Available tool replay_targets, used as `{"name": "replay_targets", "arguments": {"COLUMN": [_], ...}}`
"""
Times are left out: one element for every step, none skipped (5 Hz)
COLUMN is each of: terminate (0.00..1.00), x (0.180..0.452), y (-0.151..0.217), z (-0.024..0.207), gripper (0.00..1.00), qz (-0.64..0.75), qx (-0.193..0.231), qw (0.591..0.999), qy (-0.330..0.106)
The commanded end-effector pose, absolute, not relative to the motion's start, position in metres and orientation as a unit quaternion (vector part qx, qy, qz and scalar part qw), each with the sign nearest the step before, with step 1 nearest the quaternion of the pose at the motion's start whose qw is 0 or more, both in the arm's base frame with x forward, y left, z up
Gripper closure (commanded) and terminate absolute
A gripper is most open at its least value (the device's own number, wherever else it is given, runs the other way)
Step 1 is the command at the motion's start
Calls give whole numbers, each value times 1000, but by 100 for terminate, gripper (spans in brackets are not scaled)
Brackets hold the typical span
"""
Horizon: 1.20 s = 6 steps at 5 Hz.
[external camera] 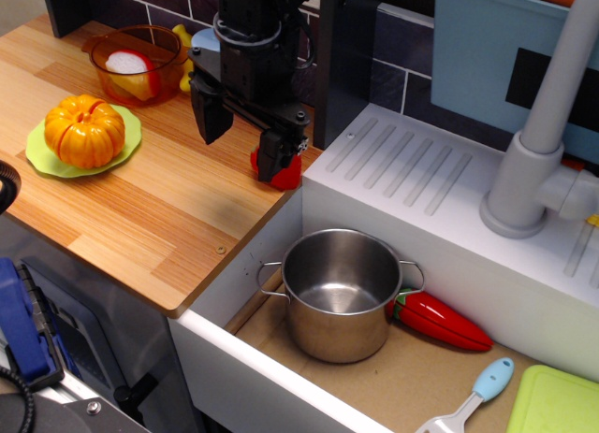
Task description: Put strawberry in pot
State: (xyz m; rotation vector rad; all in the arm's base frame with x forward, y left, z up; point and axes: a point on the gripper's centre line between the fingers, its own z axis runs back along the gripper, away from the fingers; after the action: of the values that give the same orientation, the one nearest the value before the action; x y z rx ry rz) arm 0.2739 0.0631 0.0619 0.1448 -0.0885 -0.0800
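In the only view, the gripper [245, 138] hangs with fingers [210, 115] spread wide, one hovering in front of the strawberry [284, 174] at the table [150, 218] edge. Grasping is still to come; next, lower, close, lift, carry to the empty pot [339, 293].

An orange pumpkin [84, 130] sits on a green plate [37, 152] on the wooden counter [159, 218]. Behind it stands an amber bowl [168, 73] holding white and yellow pieces. In the sink [393, 377] lie a red pepper [445, 323], a blue-handled spatula [473, 396] and a green board [557, 405]. A grey faucet [543, 143] rises beside the ribbed drainboard [412, 166].
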Motion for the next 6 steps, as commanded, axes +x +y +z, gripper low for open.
{"name": "replay_targets", "arguments": {"terminate": [0,0,0,0,0,0], "x": [274,287,300,309,313,315], "y": [63,61,59,57,57,60], "z": [62,61,63,65,60,55], "gripper": [0,0,0,0,0,0], "qz": [-40,-42,-46,-54,-64,-66], "qx": [72,87,80,79,84,70], "qw": [996,994,994,993,991,991], "qy": [-44,-59,-65,-75,-87,-91]}}
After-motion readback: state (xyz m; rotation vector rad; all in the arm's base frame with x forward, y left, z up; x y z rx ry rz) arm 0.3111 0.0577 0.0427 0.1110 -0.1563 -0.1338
